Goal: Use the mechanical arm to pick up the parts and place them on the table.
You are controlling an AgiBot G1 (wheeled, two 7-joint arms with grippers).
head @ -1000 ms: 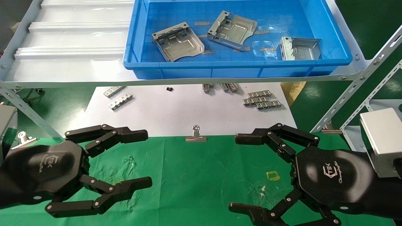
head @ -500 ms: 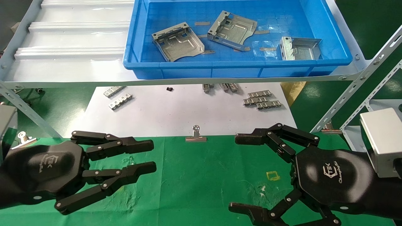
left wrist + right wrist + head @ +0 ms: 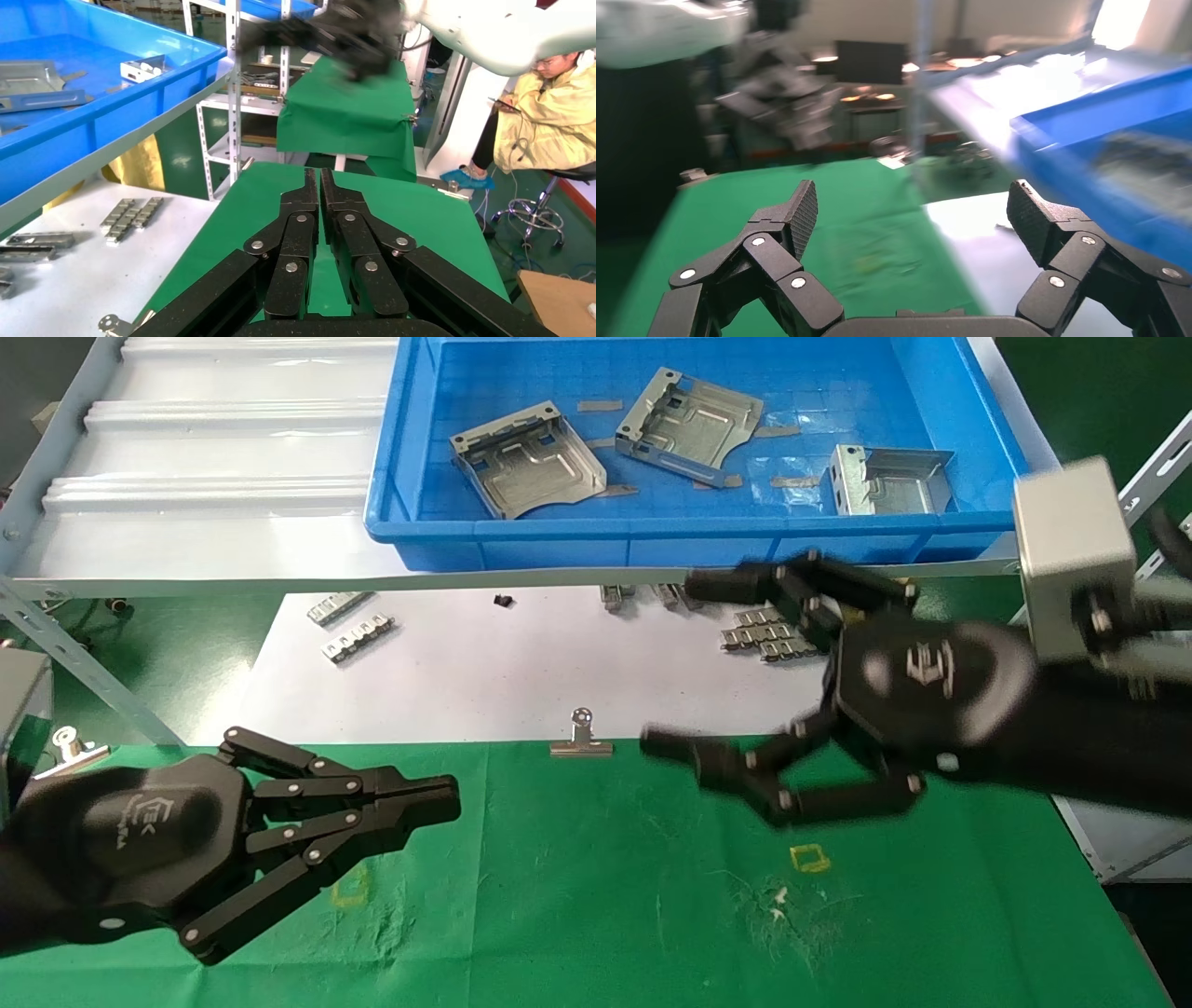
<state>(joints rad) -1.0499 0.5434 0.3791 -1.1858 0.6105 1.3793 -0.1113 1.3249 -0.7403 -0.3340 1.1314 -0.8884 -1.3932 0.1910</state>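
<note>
A: Starting at our left, what do we have?

B: Our left gripper [image 3: 447, 801] hangs low over the green table [image 3: 577, 896], fingers pressed together and pointing toward the middle. The left wrist view shows the two fingers [image 3: 302, 210] meeting along their length.

A: And the parts?

B: Three of them lie in the blue bin [image 3: 400, 514] on the pale shelf [image 3: 205, 477], well apart from the table. The left part [image 3: 526, 463] lies flat, its long axis running diagonally from the near left toward the far right of the bin. The middle part [image 3: 687, 426] lies flat too, tilted on the opposite diagonal, its notched corner toward the far side. The right part [image 3: 889, 479] sits near the bin's front wall with a folded edge standing up at its left end, long axis running across the bin.

A: Further right?

B: The mechanical arm's gripper [image 3: 675, 663] is raised above the white sheet [image 3: 521, 663], just in front of the bin's front wall, fingers spread wide and empty. The right wrist view shows its fingertips [image 3: 800, 210] far apart.
</note>
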